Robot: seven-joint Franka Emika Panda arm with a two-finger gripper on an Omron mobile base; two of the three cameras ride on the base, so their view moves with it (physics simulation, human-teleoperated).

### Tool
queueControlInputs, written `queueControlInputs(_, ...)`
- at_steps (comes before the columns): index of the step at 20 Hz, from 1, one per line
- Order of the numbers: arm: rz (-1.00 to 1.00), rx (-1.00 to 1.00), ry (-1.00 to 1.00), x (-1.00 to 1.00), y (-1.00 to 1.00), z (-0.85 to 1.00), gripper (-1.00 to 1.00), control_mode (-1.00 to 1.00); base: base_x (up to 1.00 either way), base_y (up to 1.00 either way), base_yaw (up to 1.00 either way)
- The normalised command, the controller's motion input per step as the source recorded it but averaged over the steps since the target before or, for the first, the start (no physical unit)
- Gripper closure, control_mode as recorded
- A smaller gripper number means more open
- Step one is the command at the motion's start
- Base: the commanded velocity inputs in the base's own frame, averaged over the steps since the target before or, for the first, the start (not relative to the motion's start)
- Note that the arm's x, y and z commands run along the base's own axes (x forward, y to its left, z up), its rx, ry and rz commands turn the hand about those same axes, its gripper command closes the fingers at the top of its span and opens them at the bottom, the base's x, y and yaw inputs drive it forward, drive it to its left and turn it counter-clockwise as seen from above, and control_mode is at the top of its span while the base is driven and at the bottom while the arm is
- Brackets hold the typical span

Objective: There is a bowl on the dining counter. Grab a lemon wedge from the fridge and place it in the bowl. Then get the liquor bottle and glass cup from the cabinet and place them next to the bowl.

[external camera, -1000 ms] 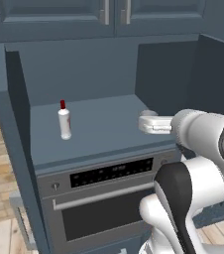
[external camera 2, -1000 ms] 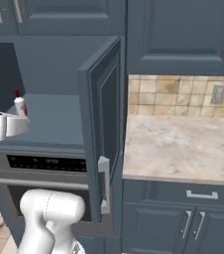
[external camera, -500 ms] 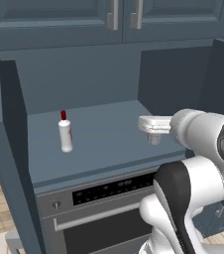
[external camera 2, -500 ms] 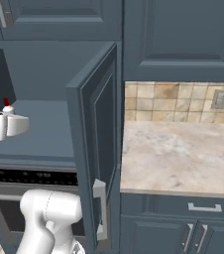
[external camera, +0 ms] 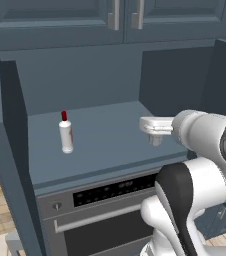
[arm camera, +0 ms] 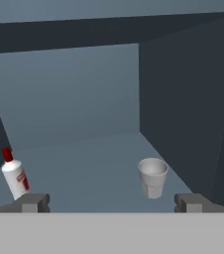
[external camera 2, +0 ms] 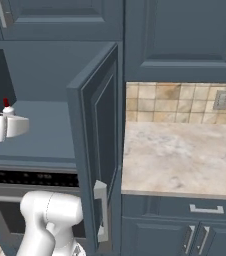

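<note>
White with a red cap, the liquor bottle (external camera: 65, 136) stands upright toward the left of the open cabinet shelf (external camera: 105, 145). The glass cup (arm camera: 152, 177) stands upright farther right, near the side wall. The gripper (arm camera: 111, 202) hovers at the shelf's front, jaws spread wide, apparently empty. Below sits the oven (external camera: 105, 200).

The open cabinet's blue-grey shelf (external camera: 105, 135) carries two things. A white liquor bottle (external camera: 65, 134) with a red cap stands upright at nine o'clock. A pale glass cup (arm camera: 152, 177) sits well apart, toward three o'clock.
</note>
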Motion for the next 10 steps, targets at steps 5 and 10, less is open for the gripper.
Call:
queueControlInputs(5,0.01,0.0,0.0,0.0,0.05,-0.03,-1.0,-1.0,0.05,0.18,0.0)
queueControlInputs(10,0.21,0.0,0.0,0.02,0.28,-0.2,-1.0,-1.0,0.0,0.0,0.0)
